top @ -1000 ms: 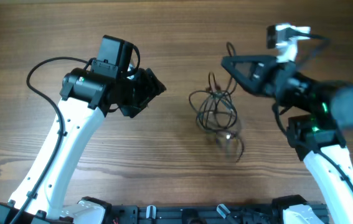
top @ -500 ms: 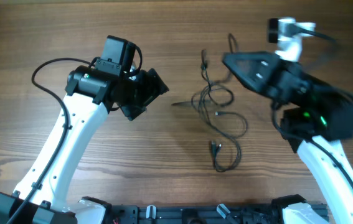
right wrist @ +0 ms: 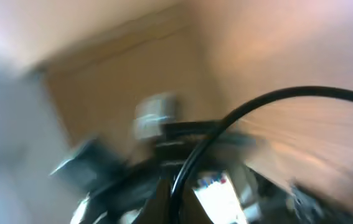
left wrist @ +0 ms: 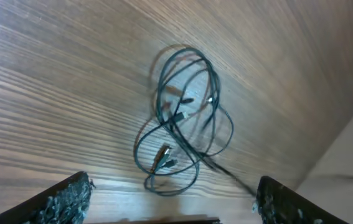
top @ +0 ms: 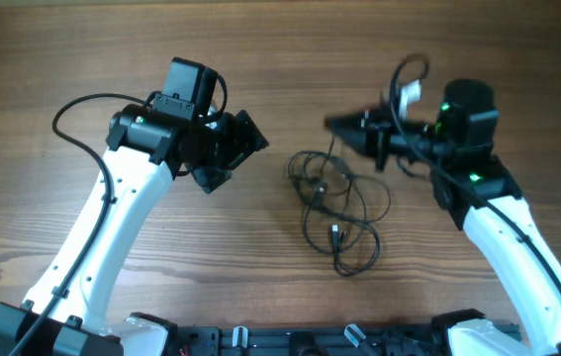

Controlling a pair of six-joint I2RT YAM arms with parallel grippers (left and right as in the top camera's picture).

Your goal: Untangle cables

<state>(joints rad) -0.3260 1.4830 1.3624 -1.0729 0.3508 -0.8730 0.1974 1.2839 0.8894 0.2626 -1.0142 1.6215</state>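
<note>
**Cable heap shifting under the right arm; knot not yet loosened**

Left gripper (top: 243, 141) is hovering at centre-left of the overhead frame, barely changing place over the last second. Its wrist view is showing both fingers (left wrist: 70, 194) spread wide with nothing between them. It is standing apart from the cables (top: 334, 198), to their left.

The cables are lying on the wooden table (top: 62, 49) just right of frame centre, seen almost whole in the left wrist view (left wrist: 182, 124). A second ago they were bunched tight. Half a second ago they were drawn out, with one strand reaching toward the top of the frame. Now they are settling back into overlapping loops, slightly lower and further left, with a plug end (top: 335, 234) showing at the bottom. The loops are still crossing one another.

Right gripper (top: 347, 127) is swinging down and leftward from the upper right, now pointing at the heap's upper edge. Motion blur is smearing both views of it, so though it is shut, I cannot tell whether it is gripping a strand.

Judgement: the pull is rearranging the heap, not separating it.
</note>
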